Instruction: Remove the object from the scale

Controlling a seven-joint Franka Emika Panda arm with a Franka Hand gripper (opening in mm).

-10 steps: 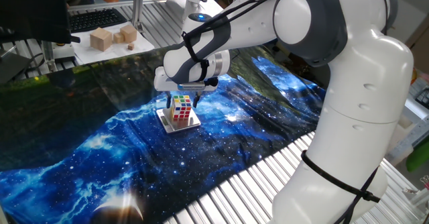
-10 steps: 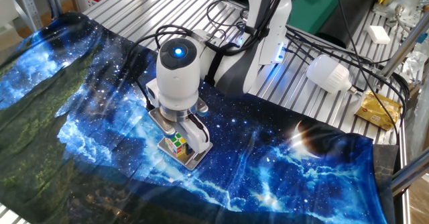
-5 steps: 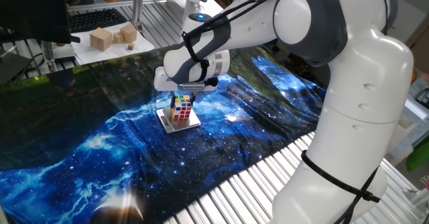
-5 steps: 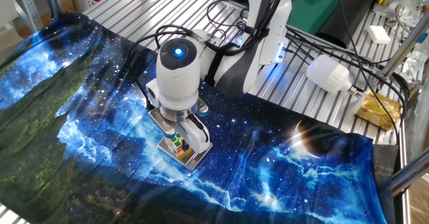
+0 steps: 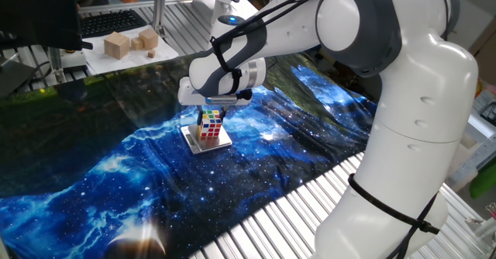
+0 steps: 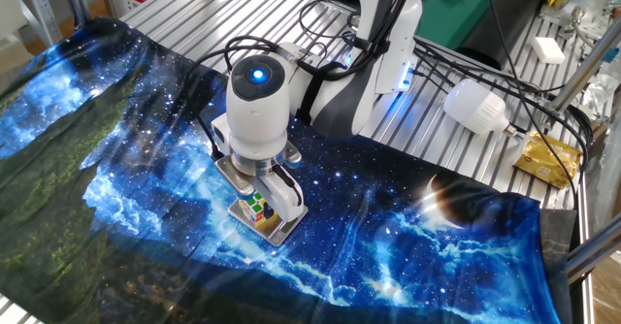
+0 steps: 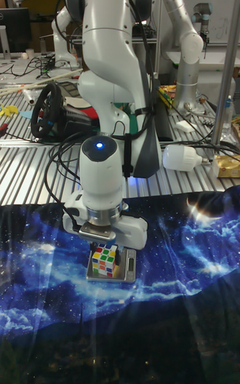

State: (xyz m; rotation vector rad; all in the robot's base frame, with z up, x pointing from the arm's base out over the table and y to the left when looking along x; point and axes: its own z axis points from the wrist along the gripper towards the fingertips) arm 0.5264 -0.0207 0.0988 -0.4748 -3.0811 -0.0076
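The object (image 5: 209, 125), a small puzzle cube with coloured stickers, stands on the scale (image 5: 190, 141), a thin silver-grey square plate lying on the galaxy-print cloth. My gripper (image 5: 210, 119) comes straight down onto it, its fingers pressed against two opposite sides of the cube. In the other fixed view the cube (image 6: 254, 206) shows between the fingers, with the scale (image 6: 278, 233) under it. The tall fixed view shows the cube (image 7: 105, 259) resting on the scale (image 7: 131, 269) beneath the gripper (image 7: 105, 257).
Wooden blocks (image 5: 118, 46) sit on a white tray (image 5: 101, 63) at the far left, by a keyboard (image 5: 112, 20). A white bulb-shaped thing (image 6: 475, 106) and a yellow packet (image 6: 543, 159) lie on the slatted metal table beside the cloth (image 5: 116, 174).
The fingers have closed in against the cube's sides. The arm has otherwise held still, and the cube is still on the scale.
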